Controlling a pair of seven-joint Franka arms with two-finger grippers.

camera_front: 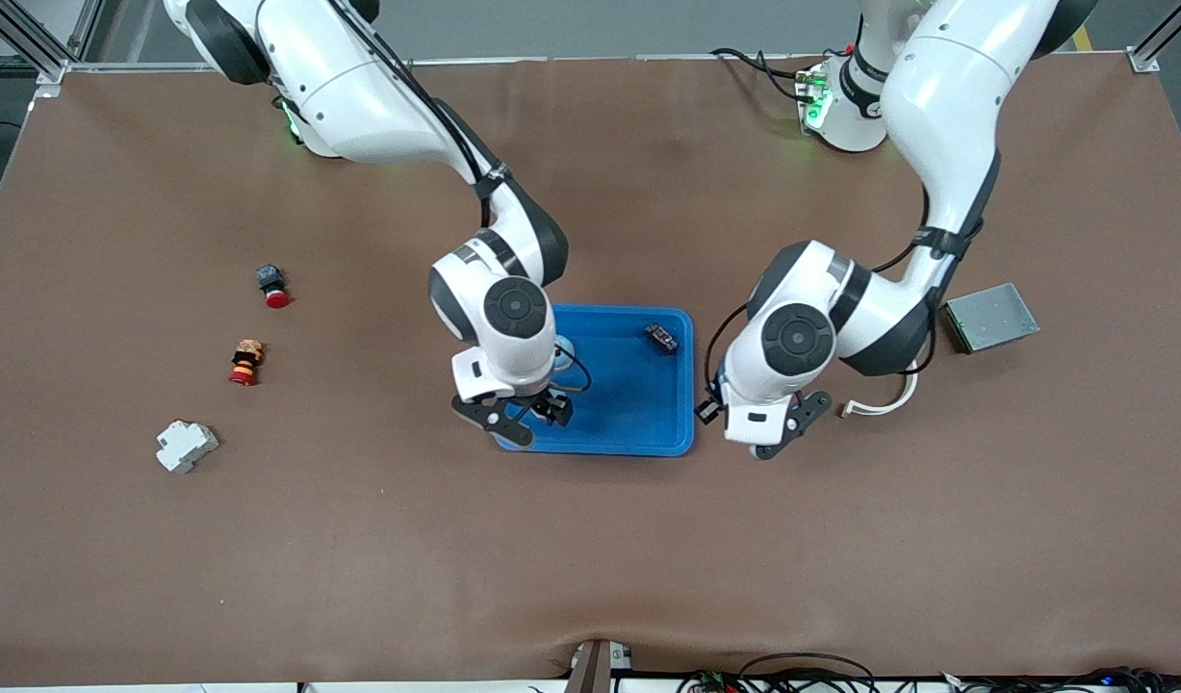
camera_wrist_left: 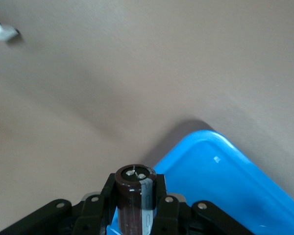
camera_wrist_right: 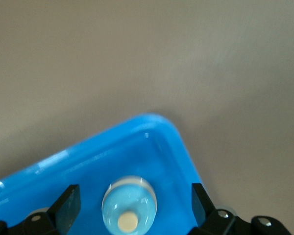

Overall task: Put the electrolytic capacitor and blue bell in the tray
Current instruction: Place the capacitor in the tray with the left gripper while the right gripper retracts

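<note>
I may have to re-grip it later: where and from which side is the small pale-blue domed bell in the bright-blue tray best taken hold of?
Judging by its pose, from straight above. The pale-blue domed bell sits upright on the floor of the bright-blue plastic tray, round top button up. Grip across the dome's rounded sides, as the open right gripper now straddles it; the tray rim probably blocks a sideways approach.

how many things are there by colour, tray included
blue: 2, bright-blue plastic tray, pale-blue round bell
red-capped: 2, dark-bodied push button, orange-banded stacked button
dark: 2, small black part in the tray, brown cylindrical capacitor
white or grey: 3, white plastic block, grey metal plate, white cable
total: 9
</note>
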